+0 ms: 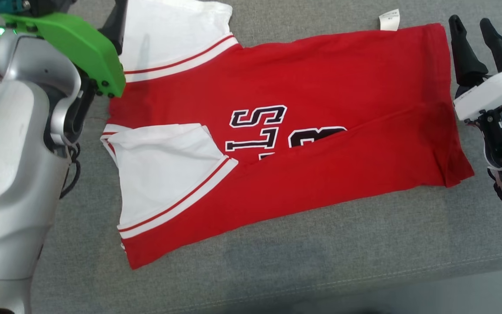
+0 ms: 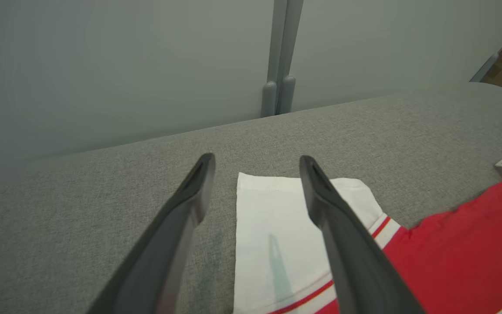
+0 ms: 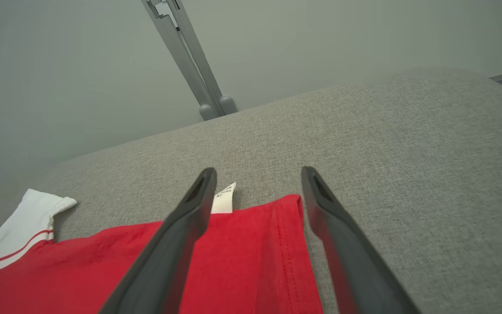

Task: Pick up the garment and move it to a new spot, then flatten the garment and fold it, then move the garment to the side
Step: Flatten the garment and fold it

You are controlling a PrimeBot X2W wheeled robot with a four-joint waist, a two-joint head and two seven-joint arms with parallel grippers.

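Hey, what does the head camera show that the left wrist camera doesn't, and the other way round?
Head view adds: the near white sleeve folded onto the red shirt, and the open right gripper beside the hem. Left wrist view adds: the pale wall and grey post behind the cushion. Both: the far white sleeve, the red shirt, the white tag.

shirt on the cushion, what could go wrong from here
The left gripper is open over the far sleeve: it may lift the sleeve alone. The right gripper is open at the hem corner, near the tag, and may catch just one layer. The diagonal crease in the shirt could get folded in.
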